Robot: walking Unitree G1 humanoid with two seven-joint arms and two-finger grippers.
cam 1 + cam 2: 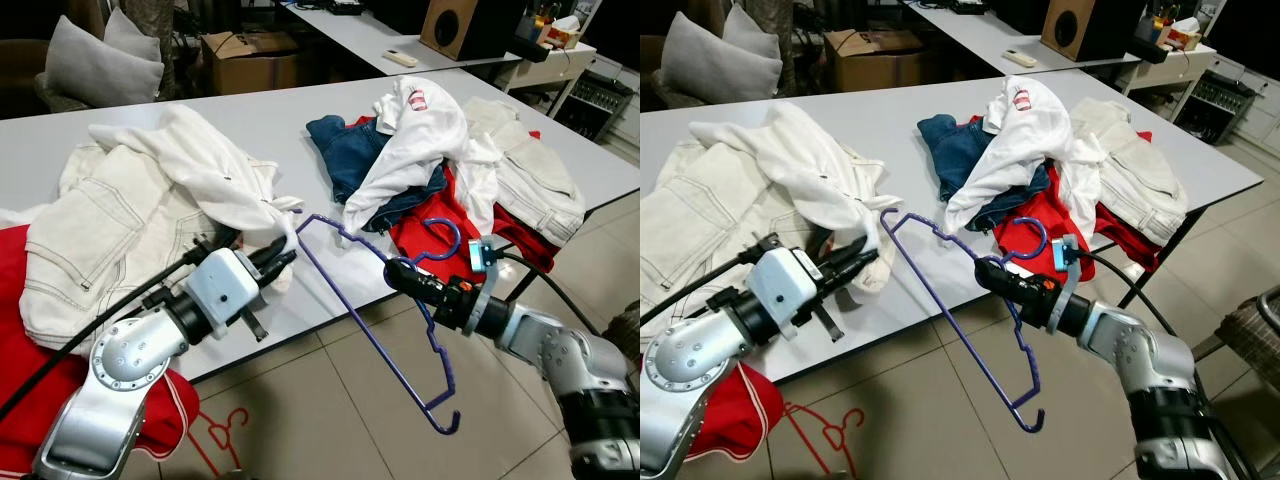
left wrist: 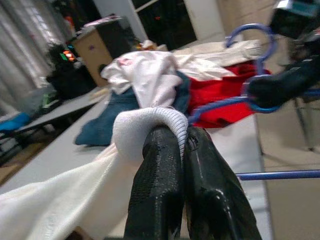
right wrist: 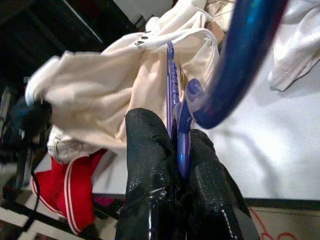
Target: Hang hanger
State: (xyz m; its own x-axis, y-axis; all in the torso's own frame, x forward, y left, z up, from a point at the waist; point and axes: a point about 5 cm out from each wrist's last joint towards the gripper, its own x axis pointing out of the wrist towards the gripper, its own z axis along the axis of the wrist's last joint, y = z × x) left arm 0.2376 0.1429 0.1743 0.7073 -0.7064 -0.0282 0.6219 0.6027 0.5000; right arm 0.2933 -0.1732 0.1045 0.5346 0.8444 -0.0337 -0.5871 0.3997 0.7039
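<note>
A purple plastic hanger (image 1: pixel 375 330) hangs in the air off the table's front edge, its hook (image 1: pixel 447 236) curling up by my right wrist. My right gripper (image 1: pixel 396 272) is shut on the hanger's neck (image 3: pixel 176 131). My left gripper (image 1: pixel 285 258) is shut on the cuff (image 2: pixel 150 129) of a white hoodie (image 1: pixel 195 165) that lies on the table. The hanger's far corner (image 1: pixel 310 222) sits right beside that cuff.
The grey table (image 1: pixel 260 110) carries a cream jacket (image 1: pixel 95 235), blue jeans (image 1: pixel 350 150), a white shirt (image 1: pixel 415 135) and red cloth (image 1: pixel 435 215). A red garment (image 1: pixel 35 400) hangs over the table's front edge and a red hanger (image 1: pixel 220 432) lies on the tiled floor. Boxes and a speaker (image 1: pixel 450 25) stand behind.
</note>
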